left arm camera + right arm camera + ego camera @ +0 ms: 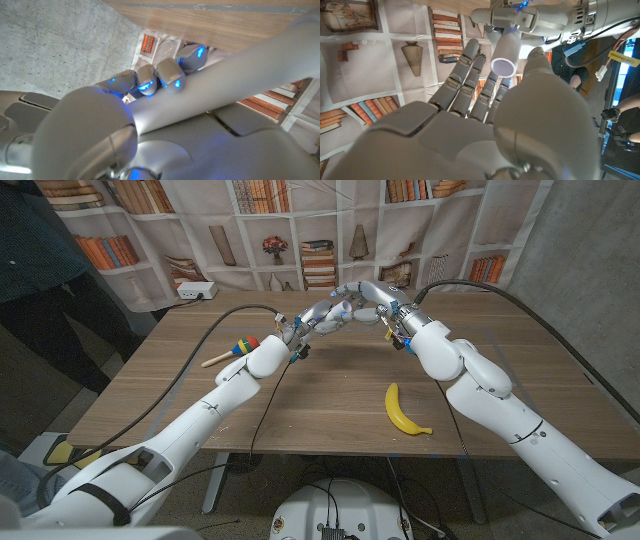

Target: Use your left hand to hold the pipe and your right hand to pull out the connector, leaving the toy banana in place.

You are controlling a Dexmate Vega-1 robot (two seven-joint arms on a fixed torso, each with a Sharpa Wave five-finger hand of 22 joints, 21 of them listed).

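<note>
Above the tabletop's (330, 395) far side, the left robot hand (305, 323) grips the pipe (505, 52) to steady it, while the right robot hand (368, 302) reaches its open end, fingers spread, holding nothing. The banana (403, 411) lies apart, undisturbed.

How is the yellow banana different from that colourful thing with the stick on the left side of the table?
The banana is plain yellow and curved; the stick toy has a red, yellow, green and blue head on a straight pale handle. The banana lies near the table's front edge by the right arm; the stick toy lies further back beside the left arm. Both lie on the table, untouched by either hand.
</note>
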